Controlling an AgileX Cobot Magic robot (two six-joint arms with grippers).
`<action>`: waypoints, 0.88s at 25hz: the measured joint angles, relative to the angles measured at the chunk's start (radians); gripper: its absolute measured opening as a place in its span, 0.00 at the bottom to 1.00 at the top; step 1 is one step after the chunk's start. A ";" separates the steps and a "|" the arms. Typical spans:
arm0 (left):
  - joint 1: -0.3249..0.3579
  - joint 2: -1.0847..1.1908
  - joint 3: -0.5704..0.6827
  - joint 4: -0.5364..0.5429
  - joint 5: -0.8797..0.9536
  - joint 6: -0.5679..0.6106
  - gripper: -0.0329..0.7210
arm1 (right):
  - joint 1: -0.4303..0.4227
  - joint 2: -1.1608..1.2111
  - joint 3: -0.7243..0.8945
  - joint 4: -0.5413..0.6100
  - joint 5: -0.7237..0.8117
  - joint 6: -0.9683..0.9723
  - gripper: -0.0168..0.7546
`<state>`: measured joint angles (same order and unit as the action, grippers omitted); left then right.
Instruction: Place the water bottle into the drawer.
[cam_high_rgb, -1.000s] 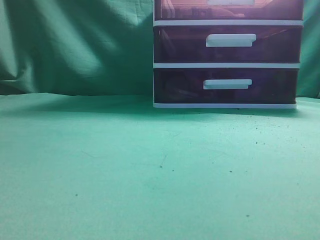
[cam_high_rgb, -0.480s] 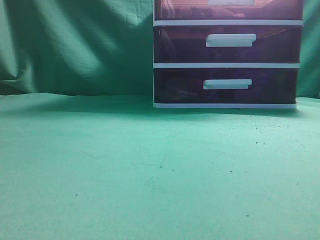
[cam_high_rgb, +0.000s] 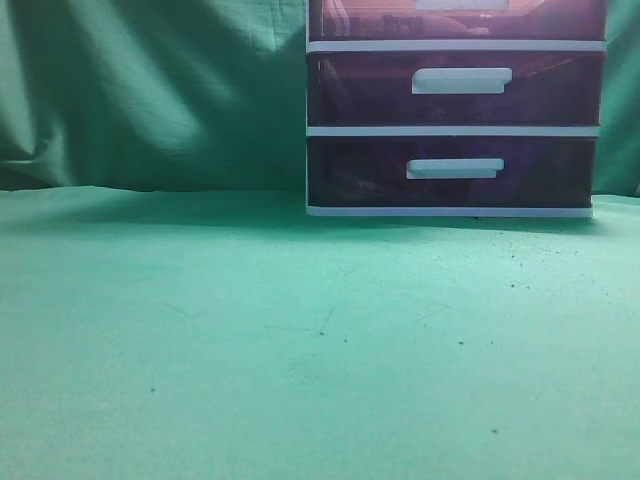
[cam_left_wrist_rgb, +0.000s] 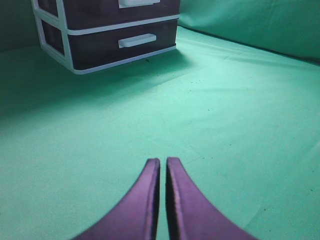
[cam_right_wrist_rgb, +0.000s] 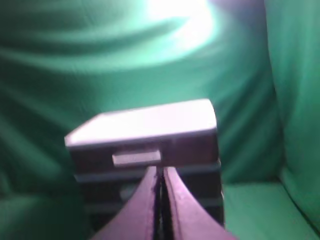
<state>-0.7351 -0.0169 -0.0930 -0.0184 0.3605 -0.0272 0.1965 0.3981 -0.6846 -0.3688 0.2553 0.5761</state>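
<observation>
The drawer (cam_high_rgb: 360, 22) is the top one of the white-framed cabinet (cam_high_rgb: 455, 130), cut off by the top edge of the exterior view. Its dark purple-red front sits flush with the frame. In the blurred right wrist view it (cam_right_wrist_rgb: 192, 149) shows with its white bar handle (cam_right_wrist_rgb: 136, 158) under the cabinet's pale top. My right gripper (cam_right_wrist_rgb: 160, 170) is shut and empty, up in the air in front of that drawer. My left gripper (cam_left_wrist_rgb: 163, 161) is shut and empty over the green cloth, far from the cabinet (cam_left_wrist_rgb: 70, 52). No water bottle shows plainly in any view.
Two lower purple drawers (cam_high_rgb: 350, 90) (cam_high_rgb: 350, 178) with white handles are shut. The cabinet stands at the back right on a green cloth table (cam_high_rgb: 300, 340). A green curtain (cam_high_rgb: 150, 90) hangs behind. Neither arm shows in the exterior view.
</observation>
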 joint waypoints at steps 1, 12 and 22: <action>0.000 0.000 0.000 0.000 0.000 0.000 0.04 | 0.000 0.000 0.004 0.166 0.107 -0.236 0.02; 0.000 0.000 0.000 0.000 0.000 -0.002 0.04 | -0.160 -0.254 0.394 0.488 0.095 -0.772 0.02; 0.000 0.000 0.000 0.000 0.000 -0.002 0.04 | -0.205 -0.394 0.709 0.493 0.007 -0.706 0.02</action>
<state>-0.7351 -0.0169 -0.0930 -0.0184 0.3605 -0.0290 -0.0083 0.0044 0.0243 0.1240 0.2623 -0.1299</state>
